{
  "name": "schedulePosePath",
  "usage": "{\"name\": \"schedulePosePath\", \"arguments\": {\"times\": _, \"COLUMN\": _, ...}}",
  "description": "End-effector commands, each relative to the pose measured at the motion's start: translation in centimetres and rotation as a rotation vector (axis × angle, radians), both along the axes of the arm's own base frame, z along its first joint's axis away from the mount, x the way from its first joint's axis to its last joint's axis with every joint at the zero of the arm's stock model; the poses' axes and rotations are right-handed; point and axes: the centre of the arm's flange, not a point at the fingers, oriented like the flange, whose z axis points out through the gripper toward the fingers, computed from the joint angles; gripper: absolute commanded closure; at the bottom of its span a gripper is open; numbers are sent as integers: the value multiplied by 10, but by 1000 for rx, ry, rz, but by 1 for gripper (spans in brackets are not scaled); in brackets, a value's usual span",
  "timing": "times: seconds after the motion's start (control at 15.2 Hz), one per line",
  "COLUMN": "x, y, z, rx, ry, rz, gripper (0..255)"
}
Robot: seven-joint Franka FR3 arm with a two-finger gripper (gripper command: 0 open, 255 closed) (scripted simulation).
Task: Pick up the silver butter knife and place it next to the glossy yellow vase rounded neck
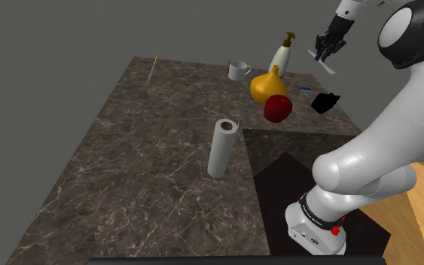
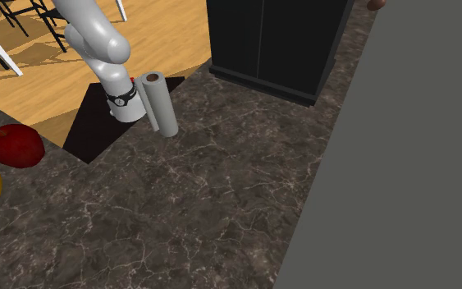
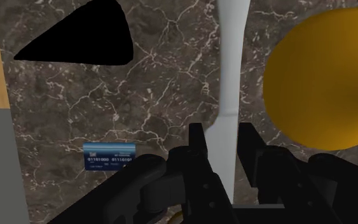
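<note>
The gripper [image 1: 325,53], fingers clamped on the pale butter knife [image 3: 232,70], holds it high over the counter's [image 1: 157,150] far edge beside the yellow vase [image 1: 266,87], apparently lining up a set-down spot.

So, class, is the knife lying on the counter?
No: the pincer clasps the knife in the air, above the counter.

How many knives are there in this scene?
1. The pale butter knife is clasped in the black gripper, in the air above the dark counter, beside the yellow vase. A thin stick at the counter's far edge is too small to identify and might be another.
</note>
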Motion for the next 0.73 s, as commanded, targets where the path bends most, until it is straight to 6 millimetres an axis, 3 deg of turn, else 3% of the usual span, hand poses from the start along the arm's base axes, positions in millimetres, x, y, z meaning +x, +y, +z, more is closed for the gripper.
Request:
{"name": "schedulePosePath", "arguments": {"times": 0.0, "x": 1, "y": 0, "z": -12, "rx": 0, "ry": 0, "rz": 0, "gripper": 255}}
{"name": "schedulePosePath", "arguments": {"times": 0.66, "x": 1, "y": 0, "z": -64, "rx": 0, "ry": 0, "rz": 0, "gripper": 255}}
